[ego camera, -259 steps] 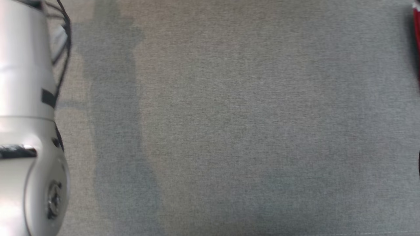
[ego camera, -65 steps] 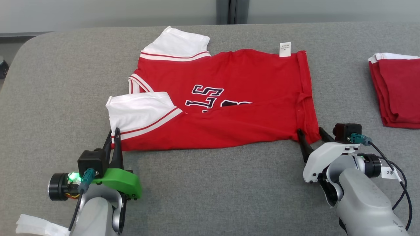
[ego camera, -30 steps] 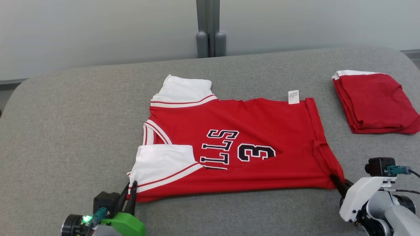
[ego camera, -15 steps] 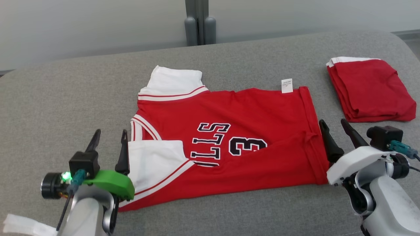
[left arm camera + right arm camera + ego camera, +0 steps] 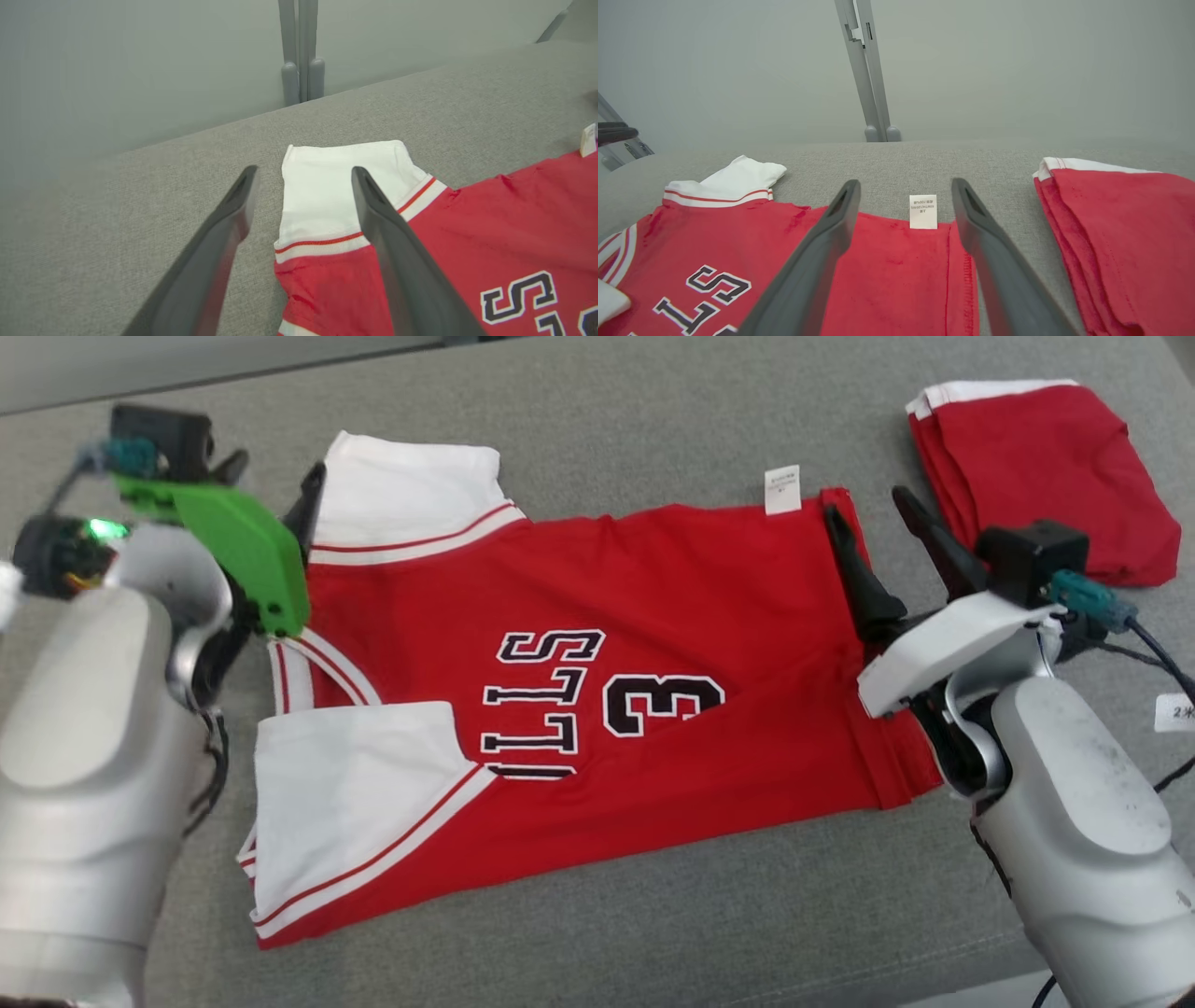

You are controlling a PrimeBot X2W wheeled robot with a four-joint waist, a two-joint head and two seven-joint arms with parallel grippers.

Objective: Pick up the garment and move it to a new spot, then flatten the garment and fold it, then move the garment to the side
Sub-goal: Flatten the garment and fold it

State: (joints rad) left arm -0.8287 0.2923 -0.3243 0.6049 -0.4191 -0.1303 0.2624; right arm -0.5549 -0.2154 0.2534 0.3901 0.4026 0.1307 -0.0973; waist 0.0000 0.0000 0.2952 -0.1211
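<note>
1. Garment: red jersey w/ white sleeves, spread on grey bench, approx. centre of head view. Collar end is to robot's left, hem to its right
2. Condition: not fully flat. Near side of body laps up in a diagonal fold over part of black lettering. Near sleeve sits at near-left corner, far sleeve lies out flat at far-left corner
3. Label: white, sticks out at far edge, close to hem corner
4. Left gripper: fingers spread wide, holding nothing. Located at outer edge of far sleeve. In left wrist view the gripper has one finger crossing the white sleeve, the other over bare bench. Contact w/ fabric: none
5. Right gripper: fingers spread wide, holding nothing. Located at far hem corner. In right wrist view the gripper frames the label between its two fingers. Contact w/ fabric: none
6. Second item: folded red pile w/ white edge, on bench beyond right gripper, apart from garment
7. Background: grey post behind bench's far edge
</note>
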